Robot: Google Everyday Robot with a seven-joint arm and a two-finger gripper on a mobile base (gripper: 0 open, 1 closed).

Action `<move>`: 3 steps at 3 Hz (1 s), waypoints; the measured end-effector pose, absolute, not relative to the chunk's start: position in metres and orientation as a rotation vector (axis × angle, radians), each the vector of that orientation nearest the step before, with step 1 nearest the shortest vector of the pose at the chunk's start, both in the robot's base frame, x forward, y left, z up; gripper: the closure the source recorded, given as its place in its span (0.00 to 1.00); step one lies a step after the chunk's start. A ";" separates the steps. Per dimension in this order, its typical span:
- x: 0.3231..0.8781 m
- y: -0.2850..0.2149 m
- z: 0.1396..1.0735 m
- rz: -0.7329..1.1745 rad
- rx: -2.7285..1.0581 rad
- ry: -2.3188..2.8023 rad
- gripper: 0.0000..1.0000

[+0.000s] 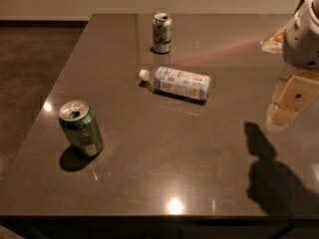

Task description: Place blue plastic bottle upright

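The blue plastic bottle (180, 83) lies on its side near the middle of the dark table (164, 168). Its white cap points left and its pale blue-and-white label faces up. My gripper (286, 109) hangs at the right edge of the view, above the table. It is well to the right of the bottle, apart from it, and holds nothing that I can see. Its shadow falls on the table at the front right.
A green soda can (162, 32) stands upright behind the bottle near the far edge. Another green can (80, 128) stands at the front left. The pale thing at the far right is a finger of my gripper. The table's left edge drops to brown floor.
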State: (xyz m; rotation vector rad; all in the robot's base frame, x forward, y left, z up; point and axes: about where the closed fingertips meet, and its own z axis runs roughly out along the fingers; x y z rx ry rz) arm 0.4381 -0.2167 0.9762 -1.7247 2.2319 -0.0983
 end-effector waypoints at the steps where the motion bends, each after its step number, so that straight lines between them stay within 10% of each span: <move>1: 0.438 -0.217 0.976 -0.099 -1.725 2.232 0.00; 3: 0.489 -0.181 0.979 0.038 -1.635 2.289 0.00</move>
